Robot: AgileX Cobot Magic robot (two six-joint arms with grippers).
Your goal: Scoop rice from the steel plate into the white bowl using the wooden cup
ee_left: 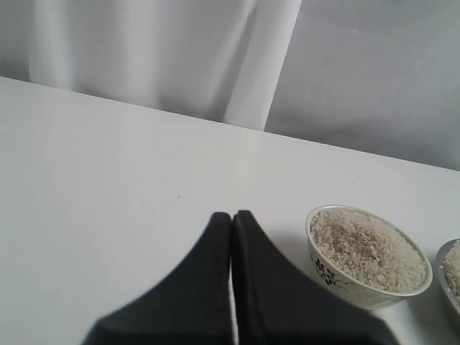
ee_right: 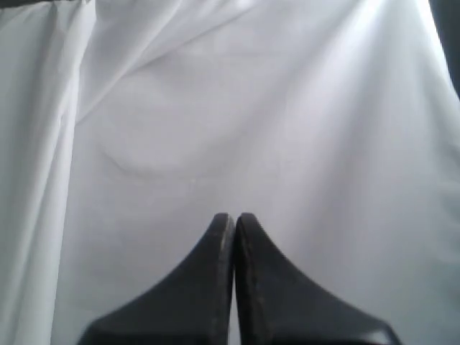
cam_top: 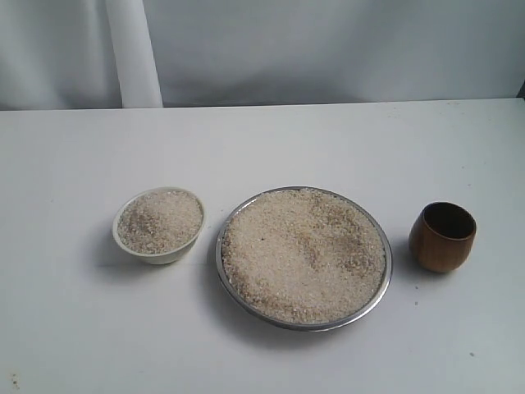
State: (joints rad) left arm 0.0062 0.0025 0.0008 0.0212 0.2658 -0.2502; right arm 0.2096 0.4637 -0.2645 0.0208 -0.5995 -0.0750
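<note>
The steel plate [cam_top: 385, 283] sits mid-table, heaped with beige rice [cam_top: 303, 253]. To its left stands the white bowl [cam_top: 161, 255], also filled with rice. The wooden cup [cam_top: 442, 237] stands upright and empty to the right of the plate. Neither arm shows in the exterior view. My left gripper [ee_left: 231, 215] is shut with nothing held; the white bowl [ee_left: 345, 284] with a dark floral mark lies beside it, and the plate's rim [ee_left: 442, 269] shows at the frame edge. My right gripper [ee_right: 234, 217] is shut and empty, facing only white cloth.
A white tabletop [cam_top: 74, 320] carries everything. White draped cloth [cam_top: 328, 49] hangs behind the table's far edge, with a folded strip [cam_top: 135, 53] at the back left.
</note>
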